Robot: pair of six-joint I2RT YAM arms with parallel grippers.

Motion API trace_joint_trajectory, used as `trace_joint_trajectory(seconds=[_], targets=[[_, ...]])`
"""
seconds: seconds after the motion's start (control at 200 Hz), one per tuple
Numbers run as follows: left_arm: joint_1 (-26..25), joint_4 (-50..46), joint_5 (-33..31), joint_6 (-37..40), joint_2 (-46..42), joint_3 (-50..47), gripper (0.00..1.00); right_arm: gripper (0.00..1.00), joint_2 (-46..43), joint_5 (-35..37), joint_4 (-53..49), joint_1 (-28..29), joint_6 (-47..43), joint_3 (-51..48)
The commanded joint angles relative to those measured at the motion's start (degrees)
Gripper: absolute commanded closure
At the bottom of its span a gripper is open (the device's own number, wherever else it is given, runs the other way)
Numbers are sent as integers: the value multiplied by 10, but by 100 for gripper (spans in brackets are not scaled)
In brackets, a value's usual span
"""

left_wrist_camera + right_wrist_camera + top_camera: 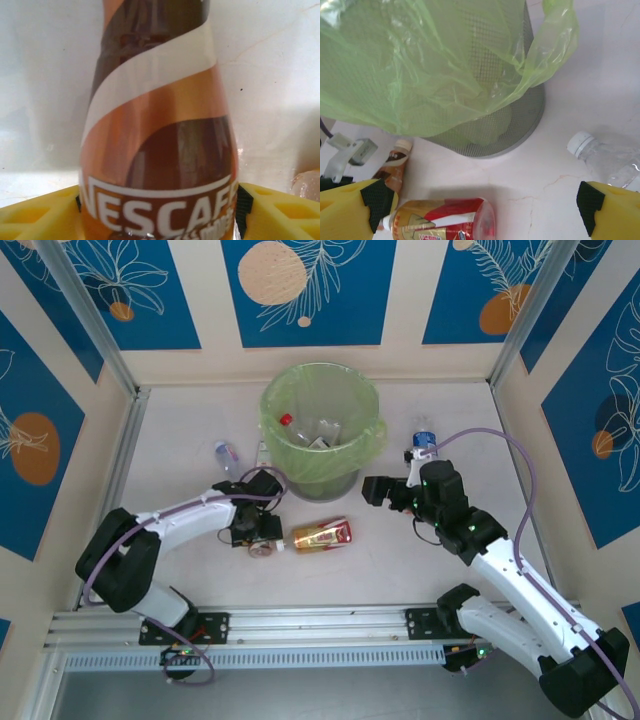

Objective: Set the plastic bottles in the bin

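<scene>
Our left pincer (160,212) is closing around the brown-and-copper labelled plastic bottle (160,125), lower frame; we judge it light and slick, best held mid-body.

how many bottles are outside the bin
4: a clear bottle left of the bin, a Nescafe bottle at the left gripper, a red-gold bottle in front, a blue-labelled bottle right of it. Others may be hidden.

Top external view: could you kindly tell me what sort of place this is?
Most likely a robot test booth rather than a home: printed blue wall panels enclose the white table, an aluminium rail runs along its near edge, and plastic bottles sit around a lined bin.
</scene>
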Motion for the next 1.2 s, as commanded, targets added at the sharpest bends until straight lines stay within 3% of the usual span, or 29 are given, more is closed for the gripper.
trace_joint_trajectory(seconds=[0.0, 0.105, 0.395, 0.57, 1.195], targets=[[-7, 15, 0, 2, 12, -1, 29, 0, -3, -51, -22, -1, -46, 18], [-7, 26, 0, 1, 20, -9, 30, 0, 3, -99, -34, 0, -69, 11], [-6, 30, -7, 15, 18, -11, 42, 0, 16, -124, -57, 7, -71, -2], [-6, 38, -3, 17, 8, -16, 43, 1, 34, -179, -35, 7, -77, -5], [-1, 20, -19, 26, -88, -11, 41, 1, 79, -199, 1, 10, -78, 12]])
